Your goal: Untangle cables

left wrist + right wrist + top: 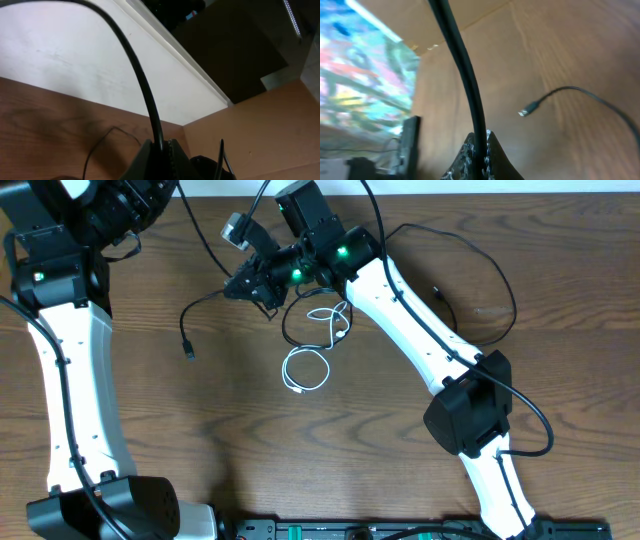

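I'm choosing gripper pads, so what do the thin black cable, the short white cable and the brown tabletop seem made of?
Thin black cable: probably rubbery plastic sheath, matte; it lies in loose curves. Short white cable: smooth plastic jacket, perhaps slightly glossy; it coils softly. Brown tabletop: wood or wood-look laminate, matte, with grain streaks.

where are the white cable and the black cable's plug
white cable (286,370), overhead view, left edge of its coil
black cable's plug (188,350), overhead view, the tip of its loose left end
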